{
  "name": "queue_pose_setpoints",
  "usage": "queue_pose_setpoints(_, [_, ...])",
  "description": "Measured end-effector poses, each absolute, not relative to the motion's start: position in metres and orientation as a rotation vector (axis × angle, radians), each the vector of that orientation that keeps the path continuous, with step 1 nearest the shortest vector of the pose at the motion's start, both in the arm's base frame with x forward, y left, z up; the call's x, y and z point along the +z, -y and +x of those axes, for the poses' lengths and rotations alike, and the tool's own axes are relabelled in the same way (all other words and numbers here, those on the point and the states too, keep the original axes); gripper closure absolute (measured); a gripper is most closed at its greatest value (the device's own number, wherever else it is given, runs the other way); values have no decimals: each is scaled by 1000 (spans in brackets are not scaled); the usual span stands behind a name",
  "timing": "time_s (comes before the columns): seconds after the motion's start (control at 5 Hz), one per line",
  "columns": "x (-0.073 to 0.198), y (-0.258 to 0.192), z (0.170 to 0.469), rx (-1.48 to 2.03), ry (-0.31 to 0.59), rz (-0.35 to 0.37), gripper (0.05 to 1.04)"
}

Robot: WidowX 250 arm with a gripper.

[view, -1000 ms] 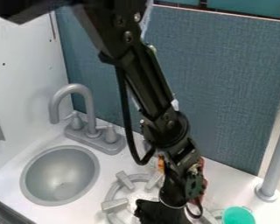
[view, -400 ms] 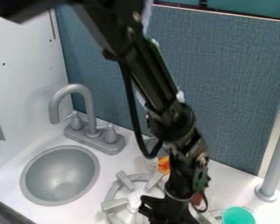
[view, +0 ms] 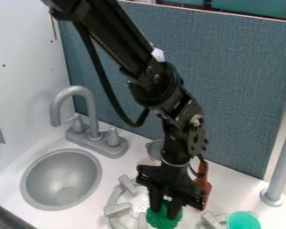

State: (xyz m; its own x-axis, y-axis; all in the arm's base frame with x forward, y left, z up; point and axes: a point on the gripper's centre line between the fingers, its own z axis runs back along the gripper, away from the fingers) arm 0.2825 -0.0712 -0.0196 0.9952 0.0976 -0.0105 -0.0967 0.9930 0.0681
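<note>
Over the right part of the left stove burner [view: 117,210] hangs the gripper [view: 164,210], low near the bottom edge of the view. Its two fingers straddle a bumpy green object [view: 164,220] and are shut on it. The object's underside meets the lower part of the view, and whether it rests on anything I cannot tell. A reddish-brown bottle-like item [view: 203,183] stands just right of the gripper, partly behind it. Behind the arm on the left is a grey metal cup or pot [view: 155,149].
At the left are a round grey sink [view: 61,180] and a faucet [view: 80,91]. A teal cup [view: 242,221] sits at the lower right, by a second burner. A grey post [view: 283,161] rises at the right, and a blue panel [view: 229,80] stands behind the counter.
The gripper has risen and come into fuller view, with the green object now showing between its fingers. The upper arm has shifted left and upward, uncovering more of the reddish-brown item.
</note>
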Motion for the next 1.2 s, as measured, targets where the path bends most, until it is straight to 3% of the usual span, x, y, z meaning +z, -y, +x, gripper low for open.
queue_pose_setpoints(0.4, [-32,23,299,256,-8,118,723])
queue_pose_setpoints(0.8, [-59,4,316,321,-19,105,723])
queue_pose_setpoints(1.2, [-65,11,324,306,3,59,723])
